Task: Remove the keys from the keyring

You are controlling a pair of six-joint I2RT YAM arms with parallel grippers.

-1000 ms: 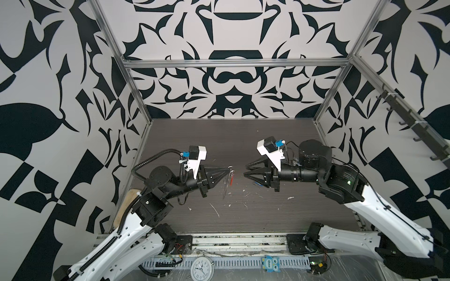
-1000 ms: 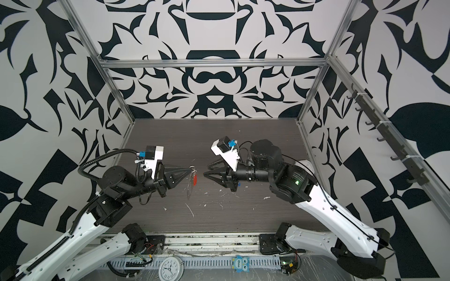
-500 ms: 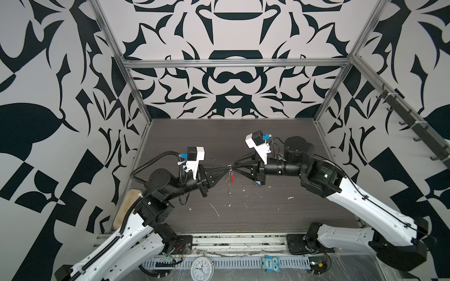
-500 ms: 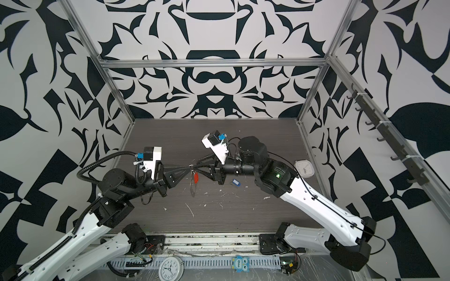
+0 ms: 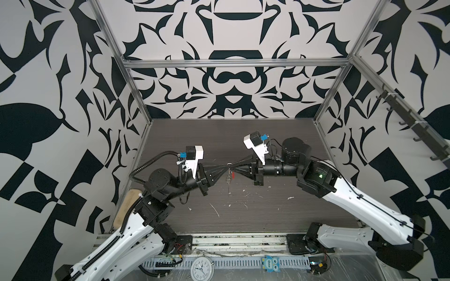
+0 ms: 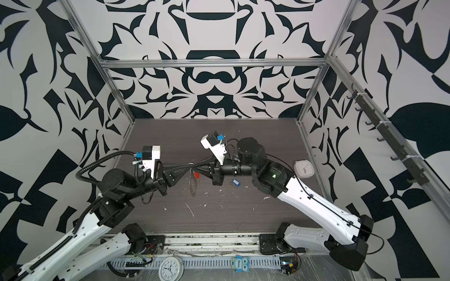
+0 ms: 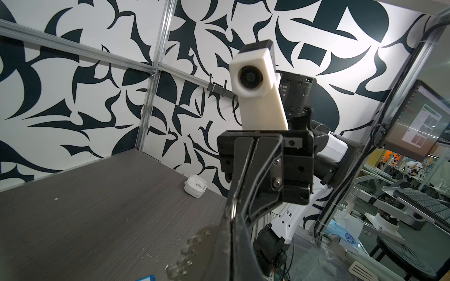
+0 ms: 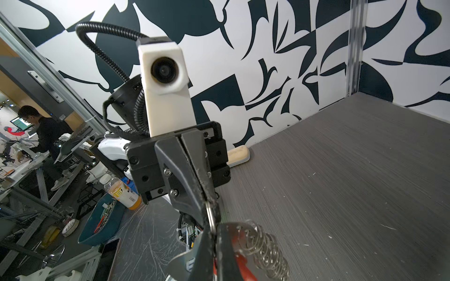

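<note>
Black-and-white patterned walls on three sides of a dark grey wood-grain bench (image 5: 267,214), flecked with white scuffs. Above mid-bench, in both top views, two arms reaching inward, tip to tip.

Left claw (image 5: 226,166) closed, pinching a silvery ring at the top of the keyring (image 8: 266,249). Same pinch plain in the right wrist view, with the ring caught at the tips of the black fingers (image 8: 177,170).

Right claw (image 5: 231,166) closed too, tips touching those of the left claw. Unclear from these angles: a grip on that same ring, or on the metal of the red key (image 6: 196,175).

Rest of the keyring dangling below the meeting point: a thin loop in both top views, a bunched coil of small rings in the right wrist view. Red key hanging just under the right claw's tips, against the rings.

Blue key (image 6: 235,183) flat on the bench, apart from the keyring, under the right arm's wrist.

White square clock (image 6: 303,169) on the bench near the right wall. Beige oblong object (image 5: 126,206) at the bench's left edge. Round clock (image 5: 202,268) beyond the front edge, by the rail.
</note>
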